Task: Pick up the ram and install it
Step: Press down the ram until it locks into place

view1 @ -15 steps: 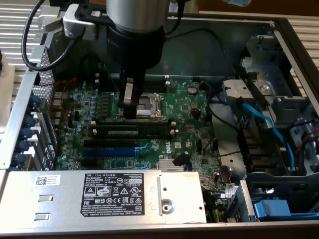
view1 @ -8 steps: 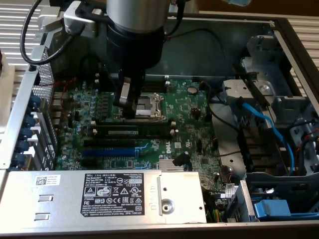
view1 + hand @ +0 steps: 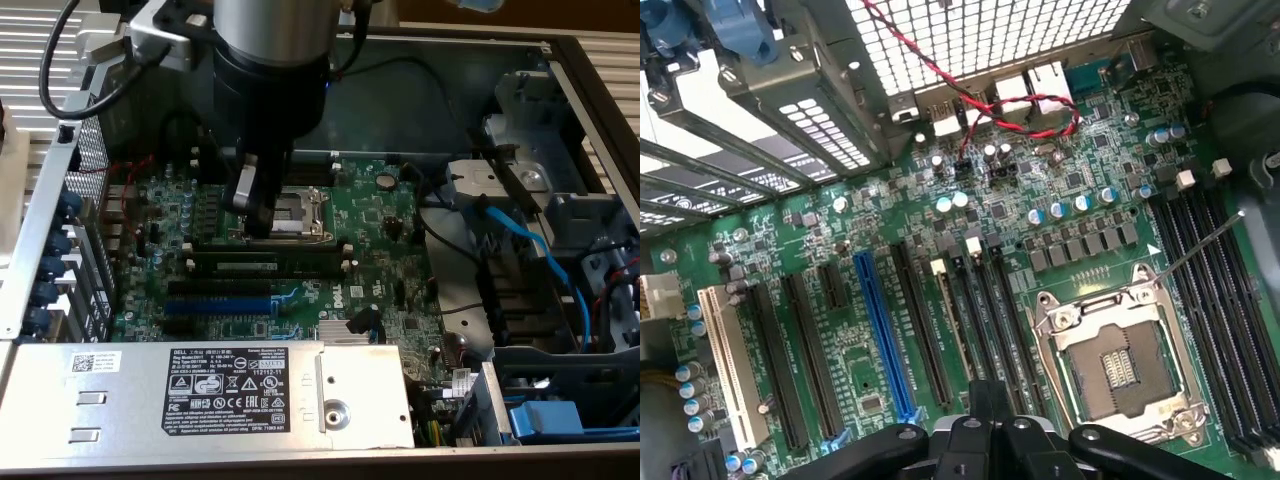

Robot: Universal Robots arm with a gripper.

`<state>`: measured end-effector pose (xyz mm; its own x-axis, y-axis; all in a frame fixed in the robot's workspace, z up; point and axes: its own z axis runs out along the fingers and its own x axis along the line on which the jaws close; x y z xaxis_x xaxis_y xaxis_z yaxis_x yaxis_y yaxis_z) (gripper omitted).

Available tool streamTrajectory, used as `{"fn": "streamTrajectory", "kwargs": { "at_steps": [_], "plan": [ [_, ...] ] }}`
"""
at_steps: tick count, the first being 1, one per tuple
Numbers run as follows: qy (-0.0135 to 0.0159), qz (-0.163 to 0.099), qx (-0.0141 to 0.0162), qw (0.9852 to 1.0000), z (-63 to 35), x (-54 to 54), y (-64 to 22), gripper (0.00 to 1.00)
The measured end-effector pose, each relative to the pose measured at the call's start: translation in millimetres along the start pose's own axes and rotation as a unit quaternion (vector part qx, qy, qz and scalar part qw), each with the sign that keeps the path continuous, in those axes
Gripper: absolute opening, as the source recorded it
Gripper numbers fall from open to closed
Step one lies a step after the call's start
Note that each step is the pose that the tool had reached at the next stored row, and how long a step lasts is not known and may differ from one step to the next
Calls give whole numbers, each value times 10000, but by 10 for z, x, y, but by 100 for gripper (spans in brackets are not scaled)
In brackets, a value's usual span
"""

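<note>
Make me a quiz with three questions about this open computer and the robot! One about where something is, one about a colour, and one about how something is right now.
1. Where is the gripper?
A. Over the green board, next to the silver socket
B. Over the grey metal box with the sticker
C. Outside the computer case

2. What colour is the one bright long slot on the board?
A. Red
B. Yellow
C. Blue

3. How are the gripper's fingers?
A. Spread wide open
B. Shut together
C. Pinching a blue cable

Answers:
1. A, the gripper hangs above the green board, close to the silver socket.
2. C, the long slot is blue among black ones.
3. B, the fingers sit closed, with no cable between them.
</note>
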<state>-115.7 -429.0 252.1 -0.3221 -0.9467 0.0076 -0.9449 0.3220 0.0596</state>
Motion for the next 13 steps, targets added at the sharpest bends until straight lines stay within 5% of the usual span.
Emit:
{"fn": "streamTrajectory", "kwargs": {
  "at_steps": [7, 13],
  "plan": [
    [-37, 618, -5, 9981, 6, 0, -1, 10],
    [-67, 1139, -9, 9935, 15, 0, -1, 10]
  ]
}}
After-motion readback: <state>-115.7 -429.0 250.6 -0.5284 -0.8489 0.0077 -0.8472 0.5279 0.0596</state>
